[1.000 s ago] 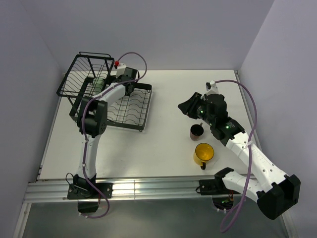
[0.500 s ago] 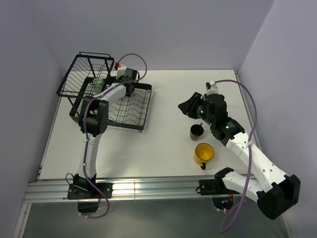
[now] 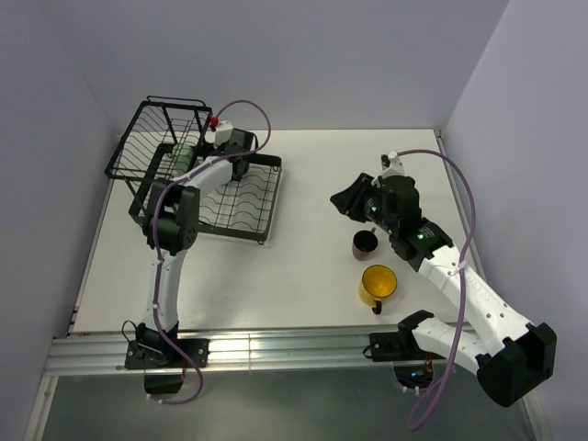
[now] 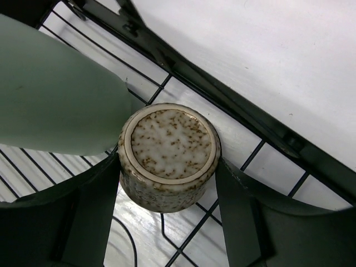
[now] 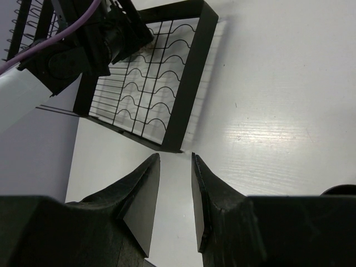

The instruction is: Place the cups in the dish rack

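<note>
The beige speckled cup [image 4: 169,147] sits upside down on the wires of the black dish rack [image 3: 275,188], next to the pale green tumbler [image 4: 50,94] lying on its side. My left gripper [image 4: 167,167] reaches into the rack's basket section [image 3: 156,138], and its fingers [image 4: 97,206] press against both sides of the speckled cup. The small dark brown mug [image 3: 365,243] and the yellow mug [image 3: 378,284] stand on the table at the right. Above the table, beyond the brown mug, my right gripper [image 3: 342,200] hovers open by a narrow gap and holds nothing [image 5: 175,161].
The rack's flat tray of curved slots [image 5: 150,89] lies between the two arms, its black frame raised off the white table [image 3: 303,266]. Walls close the table in at the back and on both sides.
My left wrist has shifted slightly down and its fingers have drawn in on the speckled cup. The right arm and both mugs have not moved.
</note>
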{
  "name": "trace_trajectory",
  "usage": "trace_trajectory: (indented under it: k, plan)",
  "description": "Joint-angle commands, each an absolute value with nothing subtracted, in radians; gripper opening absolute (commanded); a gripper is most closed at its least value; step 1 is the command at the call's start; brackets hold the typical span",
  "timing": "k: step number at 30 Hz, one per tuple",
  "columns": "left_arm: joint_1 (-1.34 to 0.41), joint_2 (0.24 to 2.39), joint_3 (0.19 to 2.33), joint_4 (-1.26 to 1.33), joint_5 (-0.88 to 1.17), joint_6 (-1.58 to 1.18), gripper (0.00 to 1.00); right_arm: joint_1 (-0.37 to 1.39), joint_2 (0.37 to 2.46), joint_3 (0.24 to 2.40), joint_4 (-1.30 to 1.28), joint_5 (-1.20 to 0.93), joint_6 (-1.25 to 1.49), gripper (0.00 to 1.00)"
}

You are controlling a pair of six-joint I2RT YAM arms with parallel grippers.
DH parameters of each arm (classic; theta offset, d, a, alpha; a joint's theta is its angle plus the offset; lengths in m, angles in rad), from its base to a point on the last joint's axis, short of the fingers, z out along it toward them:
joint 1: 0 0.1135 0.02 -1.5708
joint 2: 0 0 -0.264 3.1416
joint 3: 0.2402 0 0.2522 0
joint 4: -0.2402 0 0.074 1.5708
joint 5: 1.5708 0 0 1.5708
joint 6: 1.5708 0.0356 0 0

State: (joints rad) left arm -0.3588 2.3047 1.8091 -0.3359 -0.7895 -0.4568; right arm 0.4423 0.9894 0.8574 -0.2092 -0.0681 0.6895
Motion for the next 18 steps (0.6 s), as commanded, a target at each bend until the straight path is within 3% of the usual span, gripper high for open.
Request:
trace_trajectory:
  k: [1, 5, 18]
  plan:
    - [-0.357, 2.217, 1.746, -0.351, -0.788, -0.505, 0.06, 0.436, 0.965, 0.853, -0.167, -0.06, 0.68, 0.37]
    - [-0.364, 2.158, 1.674, -0.302, -0.801, -0.514, 0.0, 0.434, 0.965, 0.845, -0.153, -0.066, 0.681, 0.37]
    - [-0.394, 2.085, 1.557, -0.197, -0.765, -0.555, 0.0, 0.434, 0.959, 0.836, -0.143, -0.068, 0.673, 0.37]
